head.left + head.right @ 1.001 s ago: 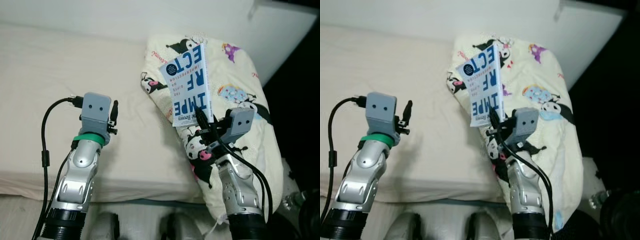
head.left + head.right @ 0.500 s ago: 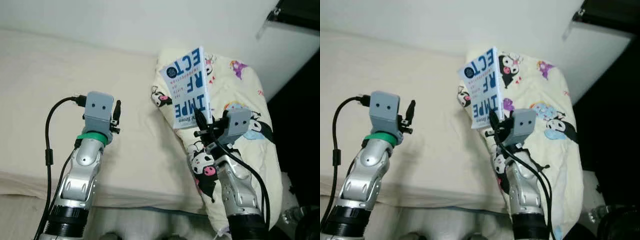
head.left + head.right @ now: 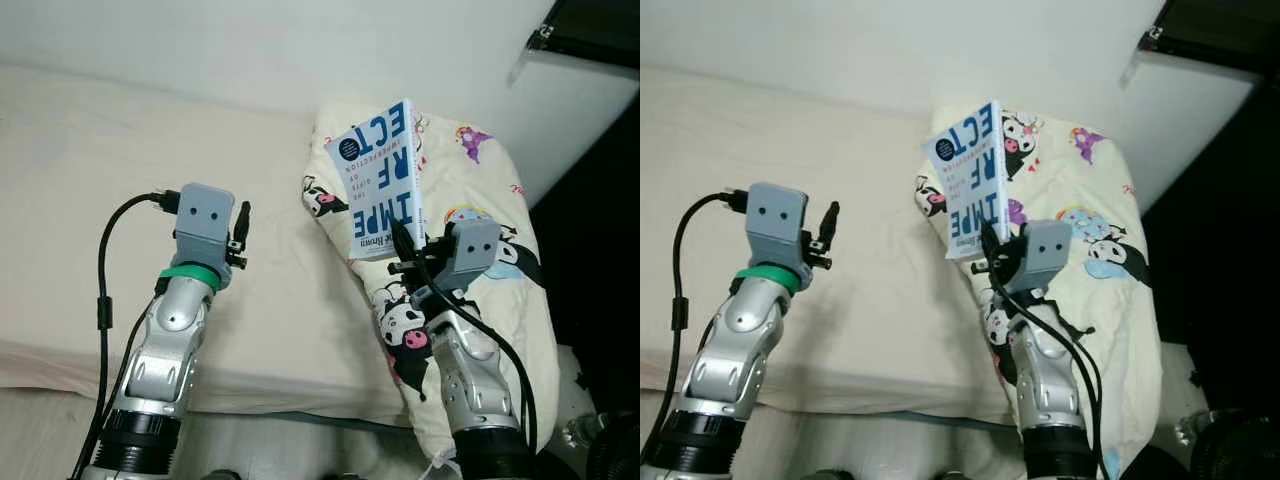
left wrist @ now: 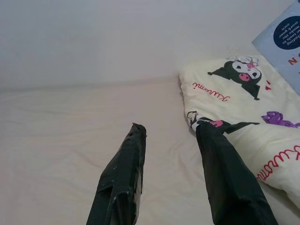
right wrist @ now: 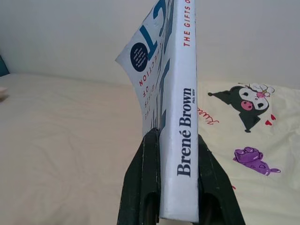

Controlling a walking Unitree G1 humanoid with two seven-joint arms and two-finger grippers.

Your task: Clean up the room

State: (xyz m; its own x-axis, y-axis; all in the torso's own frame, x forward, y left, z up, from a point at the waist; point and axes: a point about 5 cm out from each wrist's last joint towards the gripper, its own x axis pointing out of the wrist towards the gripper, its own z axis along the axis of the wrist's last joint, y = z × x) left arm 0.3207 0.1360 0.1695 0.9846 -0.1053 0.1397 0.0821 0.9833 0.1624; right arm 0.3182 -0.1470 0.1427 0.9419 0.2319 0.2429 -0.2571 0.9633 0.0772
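Cream sheets cover the bed (image 3: 120, 150) before us, and a folded cartoon-print blanket (image 3: 480, 200) lies on its right side. We hold a pale blue book (image 3: 378, 180) upright above that blanket, our right tool (image 5: 176, 154) clenched on its spine end, one finger on each cover. Our left tool (image 4: 171, 159) hovers over the sheet, fingers (image 4: 124, 173) spread apart, grasping nothing.
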